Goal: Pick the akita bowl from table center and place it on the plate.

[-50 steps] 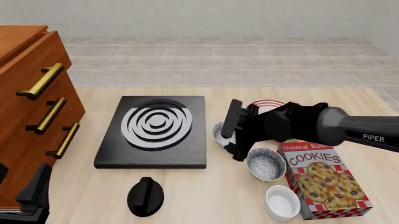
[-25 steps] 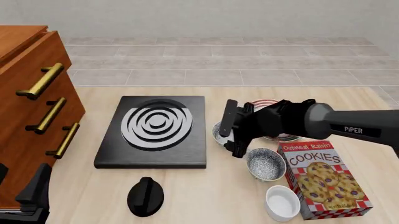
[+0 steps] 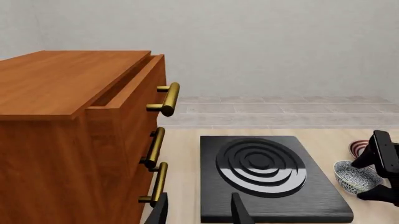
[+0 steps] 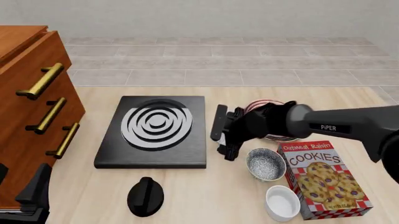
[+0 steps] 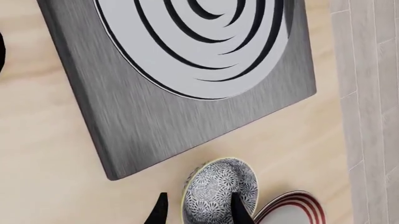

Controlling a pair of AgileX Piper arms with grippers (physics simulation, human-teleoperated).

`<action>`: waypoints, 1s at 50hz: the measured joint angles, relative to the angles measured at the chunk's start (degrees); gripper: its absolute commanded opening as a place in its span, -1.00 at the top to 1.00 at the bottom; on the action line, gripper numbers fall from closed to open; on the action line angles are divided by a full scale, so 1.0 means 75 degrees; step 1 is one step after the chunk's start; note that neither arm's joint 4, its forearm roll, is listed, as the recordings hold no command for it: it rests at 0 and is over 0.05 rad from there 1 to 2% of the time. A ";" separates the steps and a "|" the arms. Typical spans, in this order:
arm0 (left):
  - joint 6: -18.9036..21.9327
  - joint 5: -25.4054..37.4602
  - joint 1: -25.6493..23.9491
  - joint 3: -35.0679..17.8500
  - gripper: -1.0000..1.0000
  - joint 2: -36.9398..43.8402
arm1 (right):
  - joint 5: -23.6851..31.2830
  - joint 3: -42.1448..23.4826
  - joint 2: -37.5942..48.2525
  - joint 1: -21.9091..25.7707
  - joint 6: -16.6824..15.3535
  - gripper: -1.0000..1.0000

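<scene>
The right claw [image 4: 223, 135] straddles the akita bowl [image 5: 219, 192] at bench centre, jaws open around its rim and not yet gripping; a shallow pinch could tip it short of the plate [image 5: 292, 208] at its 2 o'clock.

akita bowl [image 5: 219, 192] upright on table, speckled, straddled by my fingers; striped plate [image 5: 290, 208] just beside it.

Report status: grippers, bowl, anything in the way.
Right gripper open, straddling the akita bowl rim. Left gripper open, idle. Bowl on table, beside the plate. Nothing blocking.
</scene>
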 measured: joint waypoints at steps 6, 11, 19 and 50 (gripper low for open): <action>0.0000 0.0000 0.0000 0.0000 -1.00 0.0001 | 0.0033 -0.0052 0.0184 0.0063 0.0168 -1.00; -0.0001 0.0000 0.0000 0.0000 -1.00 0.0000 | 0.0037 -0.0082 0.0320 0.0083 0.0367 -1.00; 0.0000 0.0000 0.0000 0.0000 -1.00 0.0000 | -0.0025 -0.0085 0.0533 0.0121 0.0688 -1.00; -0.0001 0.0000 0.0000 0.0000 -1.00 0.0001 | -0.0277 0.0105 0.0350 -0.0079 0.0354 1.00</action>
